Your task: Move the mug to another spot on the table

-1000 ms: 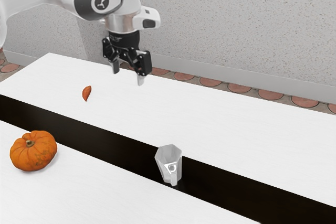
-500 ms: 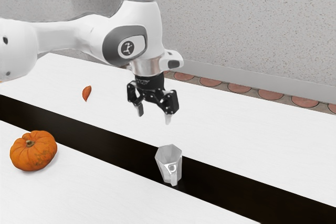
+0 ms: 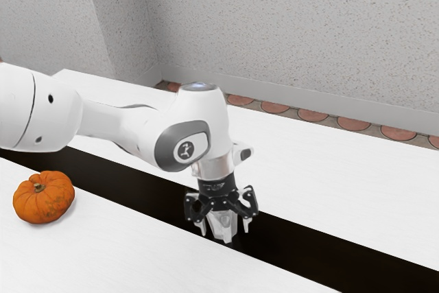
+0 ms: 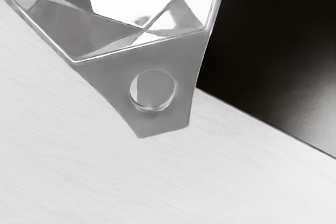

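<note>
Pumpkin (image 3: 43, 197) lies well apart from mug (image 4: 152, 61)

We saw a pale grey, glassy, faceted mug (image 3: 223, 224) between the fingers of our black gripper (image 3: 224, 228). Our arm (image 3: 123, 125) was white with grey caps. Far from the fingers sat an orange pumpkin (image 3: 43, 197). The table (image 3: 329, 162) was white with a black band, and the wall (image 3: 295, 25) was speckled grey.

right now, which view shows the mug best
The wrist view: the mug sits close under the hand, its faceted rim and the handle with its round hole plain to see. In the exterior view the open gripper straddles the mug and hides most of it; a pale part shows between the fingers.
</note>
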